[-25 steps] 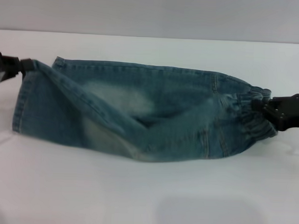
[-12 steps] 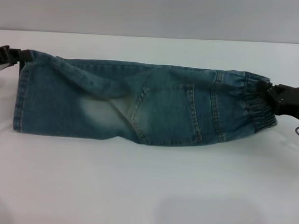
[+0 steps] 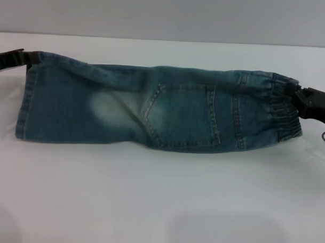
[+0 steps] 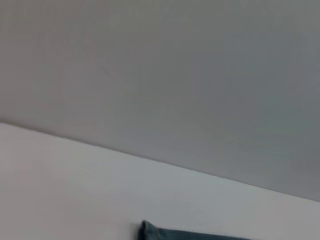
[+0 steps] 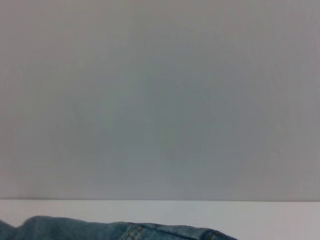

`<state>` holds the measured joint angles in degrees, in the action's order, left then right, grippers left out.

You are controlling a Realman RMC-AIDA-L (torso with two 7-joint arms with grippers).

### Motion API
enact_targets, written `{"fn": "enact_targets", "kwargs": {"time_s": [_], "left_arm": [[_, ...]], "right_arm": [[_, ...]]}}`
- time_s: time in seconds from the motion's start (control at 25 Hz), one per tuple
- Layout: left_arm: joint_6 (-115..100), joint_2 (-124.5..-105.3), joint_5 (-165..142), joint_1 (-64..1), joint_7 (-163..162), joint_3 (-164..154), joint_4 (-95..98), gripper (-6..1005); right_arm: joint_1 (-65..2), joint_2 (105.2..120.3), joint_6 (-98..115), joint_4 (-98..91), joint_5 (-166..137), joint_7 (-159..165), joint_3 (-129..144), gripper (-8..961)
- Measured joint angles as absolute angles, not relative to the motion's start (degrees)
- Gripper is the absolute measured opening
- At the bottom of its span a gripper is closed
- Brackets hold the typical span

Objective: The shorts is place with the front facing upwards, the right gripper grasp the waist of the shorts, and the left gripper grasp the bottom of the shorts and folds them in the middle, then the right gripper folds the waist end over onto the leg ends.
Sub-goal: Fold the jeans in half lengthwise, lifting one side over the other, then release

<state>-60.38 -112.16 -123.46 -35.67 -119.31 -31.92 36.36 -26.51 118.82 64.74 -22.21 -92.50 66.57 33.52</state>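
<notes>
The shorts (image 3: 163, 108) lie doubled lengthwise across the white table in the head view, a back pocket and one pale faded patch facing up. The leg ends (image 3: 25, 101) point to the left, and the gathered elastic waist (image 3: 283, 112) points to the right. My left gripper (image 3: 26, 57) is shut on the far corner of the leg ends. My right gripper (image 3: 301, 98) is shut on the far part of the waist. The left wrist view catches only a strip of the shorts (image 4: 190, 234), and the right wrist view a strip of the shorts (image 5: 100, 229); neither shows fingers.
The white table (image 3: 160, 196) runs wide in front of the shorts, with soft shadows near its front edge. A plain grey wall (image 3: 166, 15) stands behind the table's far edge.
The sagging, half-turned shorts have been drawn over and laid flat, pocket side up. The left gripper has shifted slightly farther back; the right gripper has moved right and a little back.
</notes>
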Motion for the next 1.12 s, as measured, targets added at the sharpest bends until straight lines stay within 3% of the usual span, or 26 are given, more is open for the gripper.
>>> {"fn": "enact_targets", "kwargs": {"time_s": [0.32,1.12], "left_arm": [[-53.6,-114.22,-123.56,-37.59,-115.5,-32.47,37.05,38],[-47.91,-113.96,-123.72,-38.26,-115.57,-37.36,36.5,41]], "right_arm": [[-27.36,118.9,60.93,-18.33,-87.54,62.29,33.8,-1],[-29.47,118.91,56.01,-16.61,-87.44,62.13,34.19,0]]}}
